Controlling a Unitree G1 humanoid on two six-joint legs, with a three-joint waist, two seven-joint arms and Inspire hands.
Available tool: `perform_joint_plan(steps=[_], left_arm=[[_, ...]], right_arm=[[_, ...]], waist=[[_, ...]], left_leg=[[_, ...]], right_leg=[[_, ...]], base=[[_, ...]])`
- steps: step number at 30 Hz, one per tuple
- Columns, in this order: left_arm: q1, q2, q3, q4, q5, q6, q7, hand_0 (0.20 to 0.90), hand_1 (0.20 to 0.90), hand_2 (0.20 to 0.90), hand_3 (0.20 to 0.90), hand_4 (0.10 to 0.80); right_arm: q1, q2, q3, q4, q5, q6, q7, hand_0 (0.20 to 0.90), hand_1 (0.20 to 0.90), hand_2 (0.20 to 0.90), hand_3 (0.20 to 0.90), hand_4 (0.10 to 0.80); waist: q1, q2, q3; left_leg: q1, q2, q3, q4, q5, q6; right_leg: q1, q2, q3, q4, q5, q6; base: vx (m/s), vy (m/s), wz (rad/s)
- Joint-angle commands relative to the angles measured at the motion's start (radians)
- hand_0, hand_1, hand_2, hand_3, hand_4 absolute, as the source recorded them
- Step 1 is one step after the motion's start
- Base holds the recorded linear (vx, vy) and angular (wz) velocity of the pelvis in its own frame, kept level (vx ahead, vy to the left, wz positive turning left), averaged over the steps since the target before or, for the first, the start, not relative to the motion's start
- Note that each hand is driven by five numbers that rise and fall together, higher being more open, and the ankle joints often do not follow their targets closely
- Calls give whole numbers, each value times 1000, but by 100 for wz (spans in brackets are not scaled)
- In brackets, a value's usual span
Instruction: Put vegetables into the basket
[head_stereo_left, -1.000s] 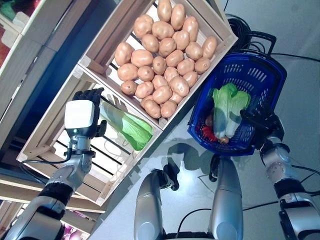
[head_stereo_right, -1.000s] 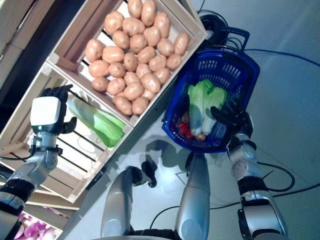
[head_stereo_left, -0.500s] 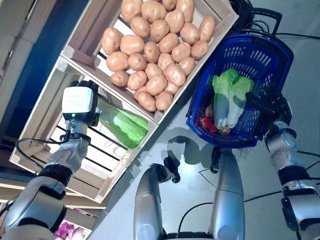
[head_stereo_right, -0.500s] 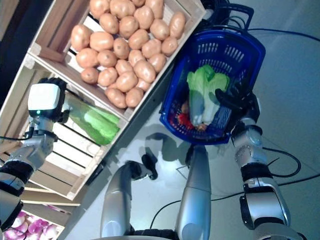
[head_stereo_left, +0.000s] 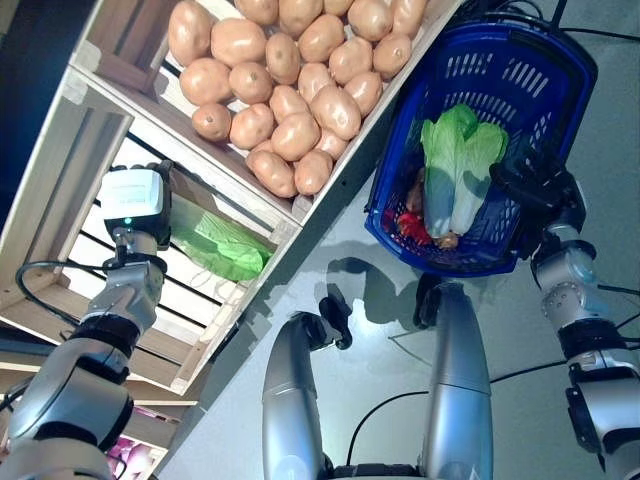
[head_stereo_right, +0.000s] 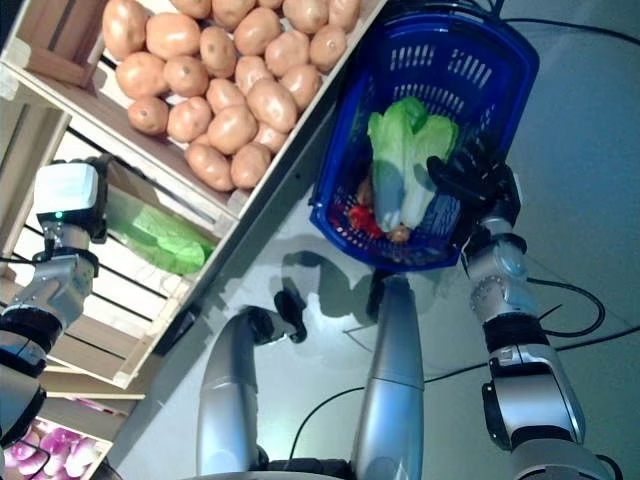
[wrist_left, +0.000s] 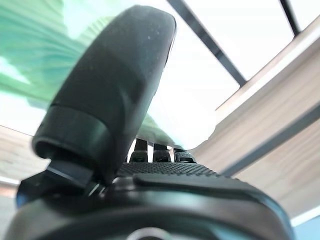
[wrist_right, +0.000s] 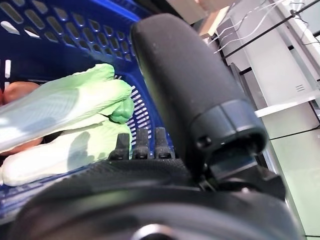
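A green leafy cabbage (head_stereo_left: 222, 246) lies in the lower wooden crate (head_stereo_left: 52, 160). My left hand (head_stereo_left: 133, 200) is at its stalk end. In the left wrist view the thumb (wrist_left: 115, 85) lies across the cabbage (wrist_left: 30, 50) and the fingers are open. A blue plastic basket (head_stereo_left: 500, 75) hangs beside the crates, and my right hand (head_stereo_left: 535, 190) is open over its right side. Inside the basket lie another cabbage (head_stereo_left: 455, 170), a red vegetable (head_stereo_left: 412, 226) and something orange beneath them.
The upper wooden crate (head_stereo_left: 110, 68) is filled with several brown potatoes (head_stereo_left: 290, 95). The lower crate has a slatted floor and a front wall (head_stereo_left: 225, 330) towards me. Grey floor lies beneath the basket.
The whole picture has shifted, so the camera has moved. My left hand stays on the cabbage's stalk inside the crate. My right hand stays open at the basket.
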Motion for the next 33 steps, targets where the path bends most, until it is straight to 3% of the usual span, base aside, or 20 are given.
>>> perform_joint_plan(steps=[1,5,11,12,13,27,33], left_arm=[[-154,97,-44,21,11,0,-123,900,900,900,900,800],[-190,114,-119,34,-20,49,-299,900,900,900,900,800],[-143,153,-132,11,-95,86,-492,900,900,900,900,800],[-132,158,-127,5,-117,88,-507,686,686,686,686,657],[-120,161,-118,0,-138,89,-511,300,300,300,300,400],[-95,201,-41,-65,-173,25,-439,300,300,300,300,400],[-43,191,32,-71,-293,-84,-449,300,300,300,300,400]], right_arm=[[-46,-43,6,-44,60,-65,18,900,900,900,900,800],[-55,-53,20,-48,74,-72,13,900,900,900,900,800],[-44,-79,20,-54,93,-79,4,900,900,900,900,800],[-42,-80,18,-55,95,-82,6,900,900,900,900,800],[-39,-81,17,-56,96,-84,5,900,900,900,900,800],[-10,-66,-6,-52,101,-97,21,900,900,900,900,800],[31,-35,-18,-75,90,-107,17,900,900,900,900,800]], waist=[[-49,-36,-5],[-48,-38,-5],[-41,-25,-5],[-39,-23,-5],[-38,-22,-5],[-25,-35,-5],[-26,-54,-5]], left_leg=[[-5,-23,54,-41,-37,22],[-23,-27,51,-59,-25,20],[-15,-37,47,-87,-13,20],[-12,-39,46,-92,-11,20],[-10,-40,45,-94,-10,20],[103,-34,49,-135,-7,20],[217,-31,53,-169,-5,23]], right_leg=[[78,12,10,-75,8,35],[66,14,-1,-97,22,41],[77,20,0,-121,28,42],[80,22,1,-125,29,42],[83,22,2,-127,29,41],[202,20,-20,-157,18,40],[318,21,-41,-191,15,38]], base=[[0,0,0],[-8,-14,4],[0,7,-9],[-3,12,-13],[0,10,-6],[0,-1,1],[-2,-1,3]])
